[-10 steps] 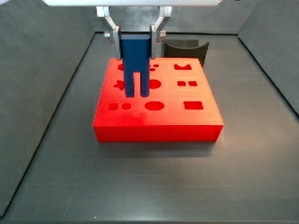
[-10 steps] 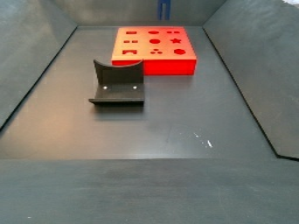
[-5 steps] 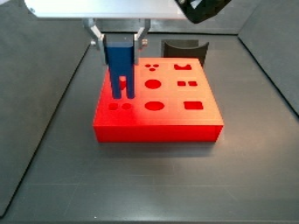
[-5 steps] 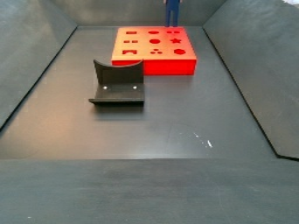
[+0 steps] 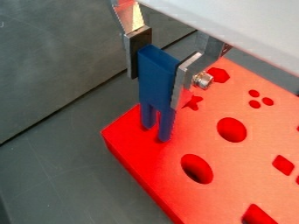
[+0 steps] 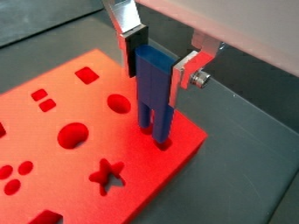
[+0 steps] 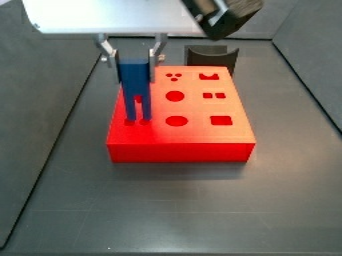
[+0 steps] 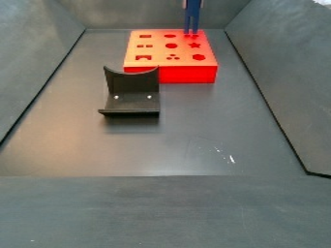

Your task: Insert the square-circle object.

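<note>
I am holding the small bright blue plastic square-circle object (image 5: 156, 80) upright in my gripper (image 5: 163, 63), the flat silver fingers (image 5: 138, 39) closed narrow on its blocky top, its two parallel legs hanging straight down below my fingertips. Over the last second I have been carrying it sideways across the red plastic block with shaped holes (image 7: 181, 118) while lowering; in a side view the legs (image 7: 134, 105) are now reaching down to the block's top face near the corner beneath me, where a second ago they were hanging over the middle rows. In both wrist views the leg tips are looking as if they are touching or just entering the surface (image 6: 156, 133); I cannot tell which. I am judging that insertion is starting, not finished. The dark L-shaped fixture (image 8: 130, 93) is standing on the floor well apart from me.
</note>
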Tool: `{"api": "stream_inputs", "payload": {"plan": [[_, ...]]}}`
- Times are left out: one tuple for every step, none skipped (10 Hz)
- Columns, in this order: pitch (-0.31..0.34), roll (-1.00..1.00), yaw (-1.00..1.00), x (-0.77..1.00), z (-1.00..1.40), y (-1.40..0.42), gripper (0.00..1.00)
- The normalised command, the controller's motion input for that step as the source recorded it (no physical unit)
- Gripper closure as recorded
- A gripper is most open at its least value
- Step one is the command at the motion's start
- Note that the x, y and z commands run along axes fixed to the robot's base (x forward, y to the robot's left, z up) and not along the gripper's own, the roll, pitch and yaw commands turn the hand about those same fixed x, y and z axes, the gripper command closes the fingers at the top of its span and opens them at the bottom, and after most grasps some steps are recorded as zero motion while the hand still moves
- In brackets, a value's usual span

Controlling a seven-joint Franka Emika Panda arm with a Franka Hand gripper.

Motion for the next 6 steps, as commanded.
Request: {"api": "stream_inputs", "payload": {"plan": [[-0.036,0.00,0.03,-0.07,-0.12,0.00,1.00],[-0.033,0.00,0.08,0.00,-0.11,-0.05,1.00],[-0.037,0.00,0.10,0.24,-0.17,-0.05,1.00],[-0.024,0.00,0.13,0.28,-0.19,0.00,1.00],[-0.017,0.02,0.10,0.21,-0.19,0.00,1.00],[0.000,0.07,0.01,0.05,-0.25,0.00,1.00]]}}
